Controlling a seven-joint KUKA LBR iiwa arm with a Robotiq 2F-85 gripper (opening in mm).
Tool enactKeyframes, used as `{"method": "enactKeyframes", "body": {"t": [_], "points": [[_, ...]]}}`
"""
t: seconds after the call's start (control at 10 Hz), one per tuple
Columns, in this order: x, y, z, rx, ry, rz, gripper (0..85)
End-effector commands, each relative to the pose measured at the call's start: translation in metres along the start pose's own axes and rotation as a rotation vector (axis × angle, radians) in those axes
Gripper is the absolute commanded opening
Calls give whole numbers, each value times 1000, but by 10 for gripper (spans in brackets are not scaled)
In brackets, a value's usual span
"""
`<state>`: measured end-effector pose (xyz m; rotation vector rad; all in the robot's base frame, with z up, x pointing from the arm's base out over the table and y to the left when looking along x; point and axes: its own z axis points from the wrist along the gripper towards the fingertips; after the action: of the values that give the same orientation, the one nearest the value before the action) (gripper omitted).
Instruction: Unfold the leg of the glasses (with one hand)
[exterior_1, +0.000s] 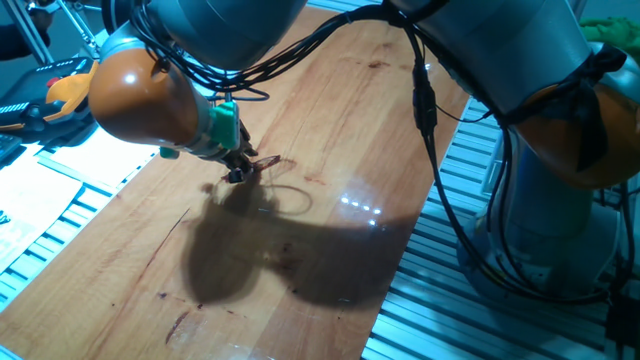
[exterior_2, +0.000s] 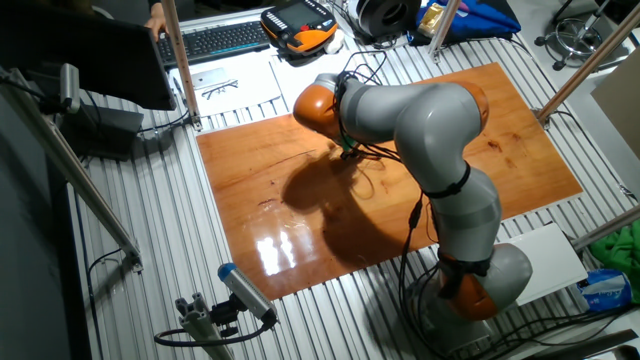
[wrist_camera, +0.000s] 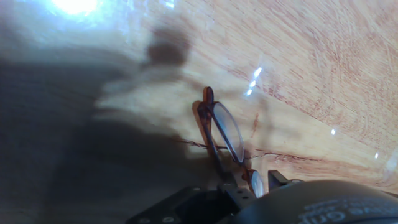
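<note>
Glossy wooden tabletop (exterior_2: 300, 230) (dark scratches), keyboard (exterior_2: 215, 40) and orange-black handset (exterior_2: 297, 24) beyond its far edge

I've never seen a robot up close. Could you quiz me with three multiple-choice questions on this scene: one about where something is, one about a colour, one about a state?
1. Where are the glasses?
A. On the wooden tabletop, at the pincer
B. On the keyboard
C. On the floor

2. What colour is the frame of the glasses?
A. Bright blue
B. Reddish-brown
C. White

3. How high is the pincer?
A. Raised far above the table
B. Down at the tabletop
C. Out of sight

Answers: 1 A, the hand view shows them lying on wood by the fingers. 2 B, the rims look reddish-brown. 3 B, its shadow meets it on the wood.
</note>
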<state>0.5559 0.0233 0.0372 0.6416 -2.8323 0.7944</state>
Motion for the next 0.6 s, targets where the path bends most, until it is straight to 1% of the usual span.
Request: {"method": "enactKeyframes", "body": {"t": [0.0,0.1,0.5], "points": [[0,-1,1,0,0,0,340],[0,-1,1,2,-4,0,170],[0,-1,1,3,-10,0,170]]}}
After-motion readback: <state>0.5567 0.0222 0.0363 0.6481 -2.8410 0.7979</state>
